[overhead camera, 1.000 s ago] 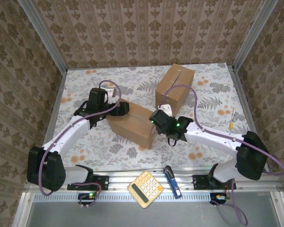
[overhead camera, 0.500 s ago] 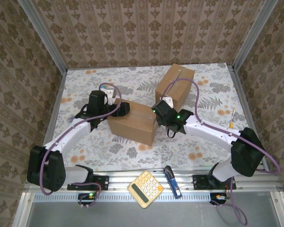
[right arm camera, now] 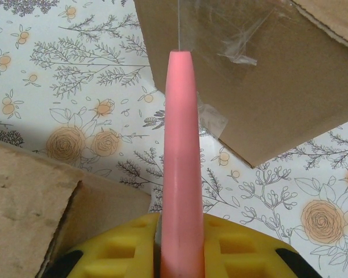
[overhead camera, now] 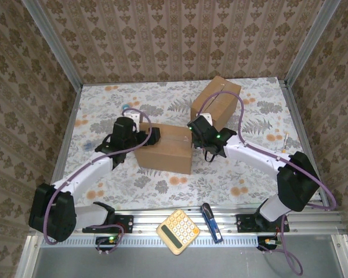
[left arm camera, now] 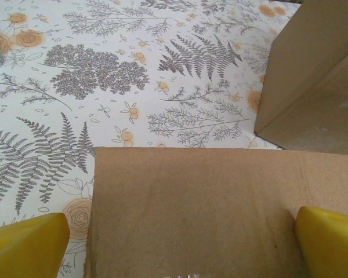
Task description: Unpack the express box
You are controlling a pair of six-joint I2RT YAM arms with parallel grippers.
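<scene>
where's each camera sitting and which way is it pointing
Top external: above and behind the arm bases, looking down on the table; both arms show, left gripper and right gripper at either end of the near box.
Left wrist: on the left arm, looking down over the near box top; its yellow fingers sit in the bottom corners.
Right wrist: on the right arm, facing the far box; its yellow fingers clamp a pink tool.
Shared: both wrist views catch both boxes.

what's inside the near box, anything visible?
Nothing visible. The near box is shut, its top flaps covering the contents. The right gripper holds a pink tool beside it.
</scene>
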